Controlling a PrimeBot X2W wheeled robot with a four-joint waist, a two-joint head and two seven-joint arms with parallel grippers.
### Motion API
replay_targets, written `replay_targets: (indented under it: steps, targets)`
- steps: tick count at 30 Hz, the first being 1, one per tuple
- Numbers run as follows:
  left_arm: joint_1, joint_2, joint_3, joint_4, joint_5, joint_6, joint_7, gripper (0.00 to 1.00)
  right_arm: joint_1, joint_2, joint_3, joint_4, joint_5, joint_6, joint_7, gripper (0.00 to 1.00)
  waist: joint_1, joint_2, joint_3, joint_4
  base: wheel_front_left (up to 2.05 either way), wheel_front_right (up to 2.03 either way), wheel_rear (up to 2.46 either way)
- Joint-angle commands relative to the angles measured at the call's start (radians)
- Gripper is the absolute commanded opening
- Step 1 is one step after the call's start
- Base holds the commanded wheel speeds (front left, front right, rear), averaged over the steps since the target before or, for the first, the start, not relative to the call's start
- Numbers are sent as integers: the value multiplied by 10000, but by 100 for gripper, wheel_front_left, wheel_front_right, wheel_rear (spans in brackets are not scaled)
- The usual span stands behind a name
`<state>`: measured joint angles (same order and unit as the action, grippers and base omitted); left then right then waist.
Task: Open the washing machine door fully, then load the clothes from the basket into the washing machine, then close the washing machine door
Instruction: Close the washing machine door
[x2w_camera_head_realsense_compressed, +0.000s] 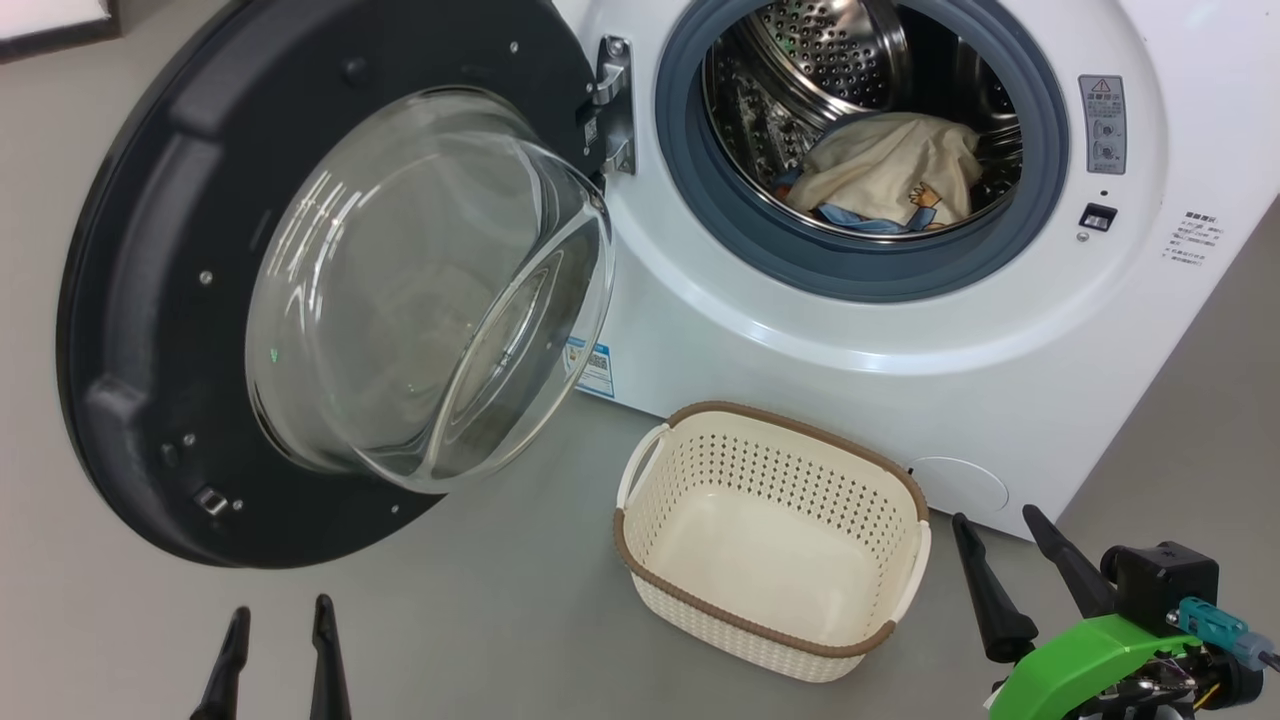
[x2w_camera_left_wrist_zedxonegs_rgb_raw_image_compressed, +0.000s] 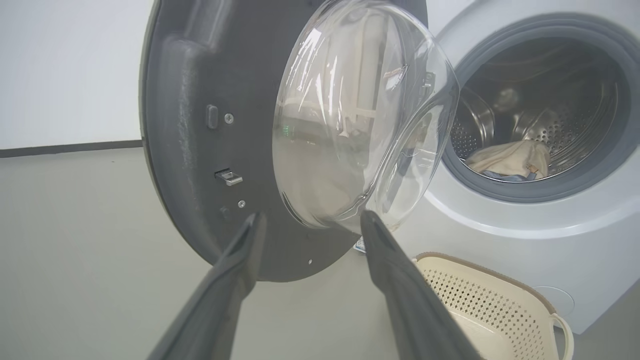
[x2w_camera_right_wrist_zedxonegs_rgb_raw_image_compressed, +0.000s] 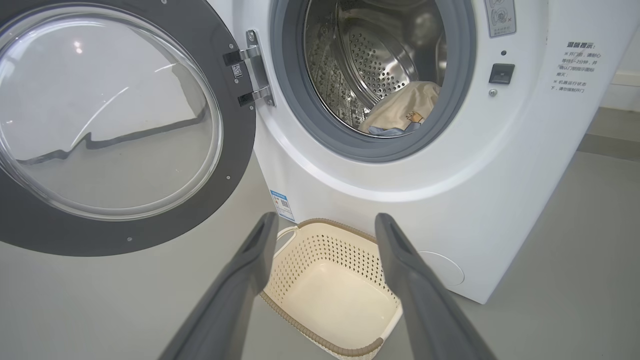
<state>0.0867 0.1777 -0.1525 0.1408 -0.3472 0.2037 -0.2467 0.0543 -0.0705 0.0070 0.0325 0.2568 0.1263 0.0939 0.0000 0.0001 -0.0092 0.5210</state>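
The white washing machine stands with its round black-rimmed door swung wide open to the left, the glass dome facing out. The clothes, a cream garment over a blue one, lie in the steel drum. On the floor before the machine sits the cream basket, with nothing in it. My left gripper is open at the lower left, below the door's rim. My right gripper is open at the lower right, just right of the basket. The door fills the left wrist view; the basket lies between my right fingers.
Grey floor runs all around the machine and the basket. A pale wall with a dark skirting lies behind the door. A latch socket and a warning label sit right of the drum opening.
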Motion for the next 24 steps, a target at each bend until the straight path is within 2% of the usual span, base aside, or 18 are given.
replay_targets:
  steps: [1,2,8,11,15,20,24]
  targets:
    - [-310,132,351,-418,-124,-69,-100,80,-444,-165,264,-219,195,44,-127,100,0,-1,-13,-6,0,0,0]
    - [-329,150,336,-523,-118,-136,-108,0,-440,-172,265,-202,204,44,-138,100,0,-1,-20,-9,0,0,0]
    - [-726,200,792,-1380,-901,-915,-136,0,-428,-177,224,-165,284,44,-147,100,0,-1,-71,-31,0,0,0]
    - [-1203,132,1308,-1910,-2011,-1384,-15,0,-431,-158,224,-178,373,44,-136,100,0,-1,-98,-44,0,0,0]
    - [-2318,522,2237,-2120,-3639,-1859,820,0,-399,-135,234,-205,464,44,-135,100,0,-1,-135,-82,0,0,0]
    - [-4214,1316,3351,-1080,-5599,-1996,2325,0,-196,-80,156,-193,544,44,-218,100,0,-1,-217,-177,0,0,0]
    - [-5848,1948,3686,432,-6637,-1812,3630,0,40,-5,30,-186,578,44,-319,100,0,-1,-323,-288,0,0,0]
